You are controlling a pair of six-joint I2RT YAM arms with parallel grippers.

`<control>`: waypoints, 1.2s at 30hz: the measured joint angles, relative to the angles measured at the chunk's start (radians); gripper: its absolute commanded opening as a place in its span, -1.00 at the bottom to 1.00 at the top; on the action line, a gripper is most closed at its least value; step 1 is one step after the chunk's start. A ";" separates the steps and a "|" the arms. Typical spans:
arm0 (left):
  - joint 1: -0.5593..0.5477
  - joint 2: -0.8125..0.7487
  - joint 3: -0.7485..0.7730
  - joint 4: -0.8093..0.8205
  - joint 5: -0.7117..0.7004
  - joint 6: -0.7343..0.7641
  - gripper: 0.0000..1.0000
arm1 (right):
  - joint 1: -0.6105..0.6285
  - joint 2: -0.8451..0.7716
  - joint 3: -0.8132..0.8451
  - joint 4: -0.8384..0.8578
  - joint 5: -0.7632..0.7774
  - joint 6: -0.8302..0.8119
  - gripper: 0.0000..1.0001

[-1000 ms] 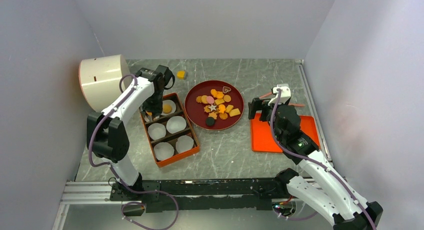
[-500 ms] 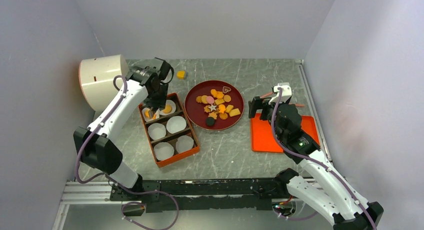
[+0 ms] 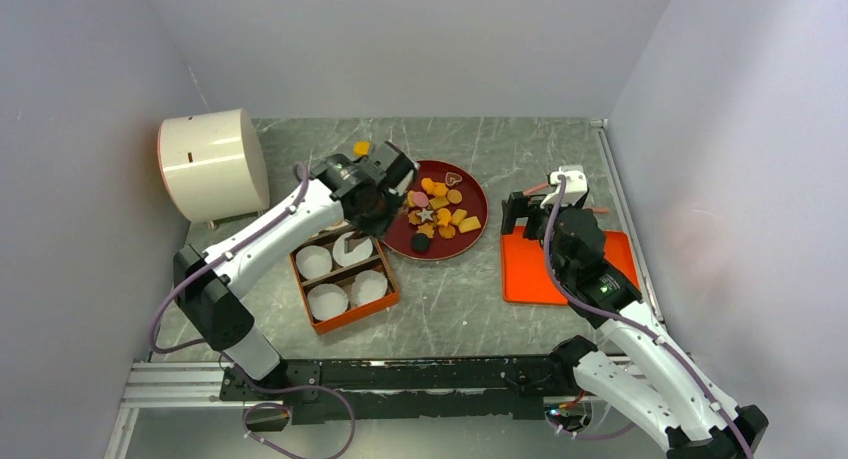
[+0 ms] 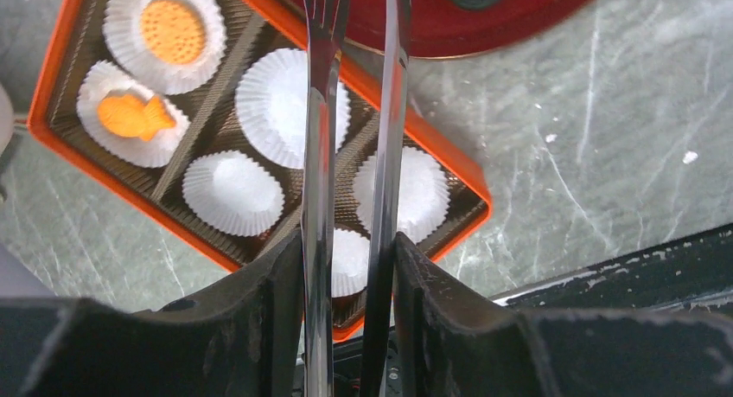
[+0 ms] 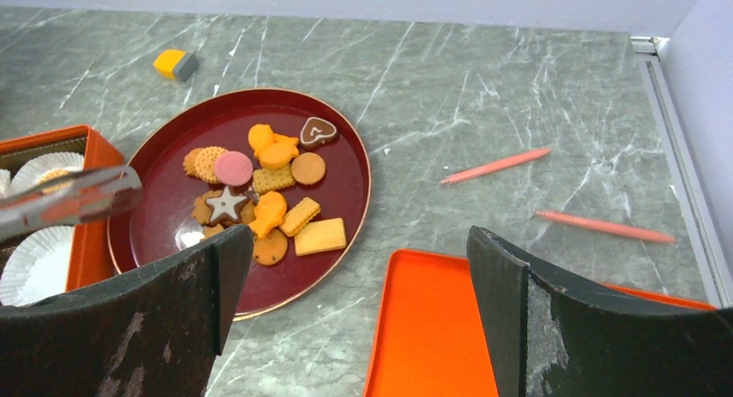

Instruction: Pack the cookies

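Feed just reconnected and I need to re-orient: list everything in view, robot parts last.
table: one, grey marbled, underneath everything
plate: one, dark red, centre
box: one, orange, left of the plate
paper cups: six, white, in the box
cookies: over a dozen, mostly orange and yellow, on the plate; two orange in cups
cylinder: one, cream, far left, on its side
block: one, yellow, beyond the plate
tray: one, orange, right of the plate
sticks: two, pink, beyond the tray
tongs: one, metal, in the left gripper
left gripper: shut on the tongs, by the plate's left rim
right gripper: open, empty, above the tray's far edge
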 measured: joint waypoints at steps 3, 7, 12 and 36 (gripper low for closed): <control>-0.056 0.019 0.000 0.010 0.002 0.002 -0.13 | 0.000 -0.008 0.000 -0.002 0.014 0.000 1.00; -0.094 0.031 -0.007 0.029 0.003 0.003 -0.13 | 0.000 -0.015 0.000 -0.002 0.030 0.000 1.00; -0.124 0.038 -0.029 0.045 -0.005 0.004 -0.09 | 0.000 -0.016 0.000 -0.002 0.044 0.000 1.00; -0.217 0.176 -0.078 0.086 -0.072 0.018 0.03 | 0.000 -0.011 -0.001 -0.003 0.048 -0.013 1.00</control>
